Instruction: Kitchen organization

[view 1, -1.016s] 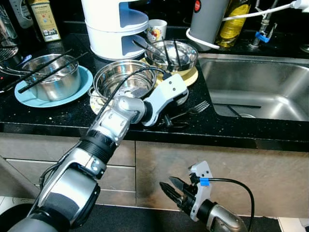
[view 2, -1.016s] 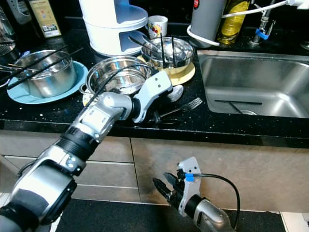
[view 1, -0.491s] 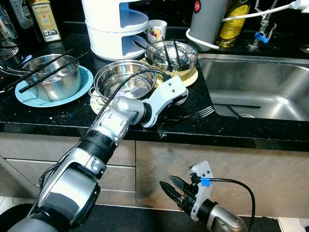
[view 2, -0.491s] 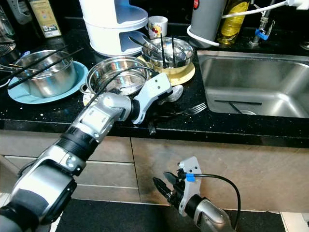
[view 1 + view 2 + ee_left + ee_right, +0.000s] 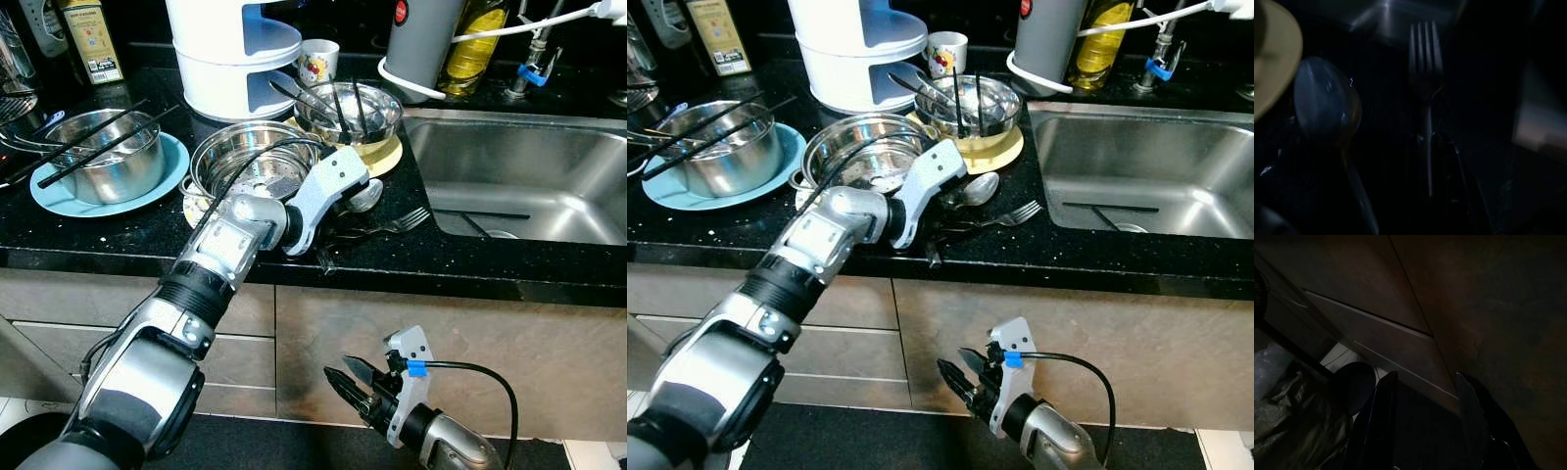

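Near the counter's front edge, left gripper [image 5: 328, 245] sits low over fork [image 5: 392, 223] and spoon [image 5: 975, 188]; grip unclear. Right gripper [image 5: 351, 380] hangs idle, fingers parted, holding nothing. Pots [image 5: 257, 162], bowls [image 5: 351, 110], chopsticks [image 5: 93, 142] remain unsorted; most work left.

left arm [image 5: 211, 264]: silver segments, black ribbed joint, white wrist shell, black cable
right claw [image 5: 355, 384]: my black fingers, blue clip

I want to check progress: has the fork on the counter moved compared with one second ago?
Yes. The fork has shifted slightly toward the sink, and its tines now lie closer to the sink rim. The left gripper is at its handle.
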Robot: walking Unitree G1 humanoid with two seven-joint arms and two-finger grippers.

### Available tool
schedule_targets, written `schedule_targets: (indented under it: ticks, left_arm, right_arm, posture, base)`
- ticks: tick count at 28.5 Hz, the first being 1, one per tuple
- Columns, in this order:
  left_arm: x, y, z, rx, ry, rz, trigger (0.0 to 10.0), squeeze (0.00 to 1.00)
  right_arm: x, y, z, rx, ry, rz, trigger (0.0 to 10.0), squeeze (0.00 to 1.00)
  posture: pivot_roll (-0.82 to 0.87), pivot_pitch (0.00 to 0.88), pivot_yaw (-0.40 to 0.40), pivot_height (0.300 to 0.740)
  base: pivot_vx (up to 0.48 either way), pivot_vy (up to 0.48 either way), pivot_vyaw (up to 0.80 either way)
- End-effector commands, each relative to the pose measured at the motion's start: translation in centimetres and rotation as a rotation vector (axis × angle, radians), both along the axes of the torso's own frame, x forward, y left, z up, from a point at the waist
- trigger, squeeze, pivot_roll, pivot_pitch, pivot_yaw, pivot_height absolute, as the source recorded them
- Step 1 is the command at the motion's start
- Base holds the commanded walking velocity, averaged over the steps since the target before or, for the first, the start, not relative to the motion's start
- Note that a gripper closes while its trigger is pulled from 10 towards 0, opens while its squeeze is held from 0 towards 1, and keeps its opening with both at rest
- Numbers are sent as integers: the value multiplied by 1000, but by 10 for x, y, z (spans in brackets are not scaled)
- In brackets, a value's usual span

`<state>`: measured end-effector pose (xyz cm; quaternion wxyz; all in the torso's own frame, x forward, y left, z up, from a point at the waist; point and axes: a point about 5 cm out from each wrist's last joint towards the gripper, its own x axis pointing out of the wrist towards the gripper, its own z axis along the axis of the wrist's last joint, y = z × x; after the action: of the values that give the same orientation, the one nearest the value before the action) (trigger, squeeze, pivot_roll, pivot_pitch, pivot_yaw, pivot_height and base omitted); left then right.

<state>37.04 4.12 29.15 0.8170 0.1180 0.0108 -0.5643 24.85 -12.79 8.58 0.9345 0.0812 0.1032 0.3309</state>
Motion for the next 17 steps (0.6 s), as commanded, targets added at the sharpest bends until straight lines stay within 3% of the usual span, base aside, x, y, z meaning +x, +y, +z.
schedule_targets:
  ticks: [1,3,7,17]
  left_arm:
    - [-8,-3,24,-111,21,-67,0,0]
    - [-13,2,38,-196,59,-102,0,0]
    - [-17,9,48,-269,92,-120,0,0]
    - [-27,18,46,-268,132,-143,0,0]
  right_arm:
    - [-3,-5,-5,4,20,-22,10000,0]
    - [-3,-5,-5,6,21,-21,10000,0]
    - [-3,-4,-5,9,22,-18,10000,0]
    - [-2,-3,-5,10,21,-10,10000,0]
  posture:
    - [-68,223,3,740]
    - [-65,223,1,740]
    - [-62,223,-2,740]
    - [-61,223,-4,740]
  base:
    - [0,0,0]
    - [0,0,0]
    - [0,0,0]
    - [0,0,0]
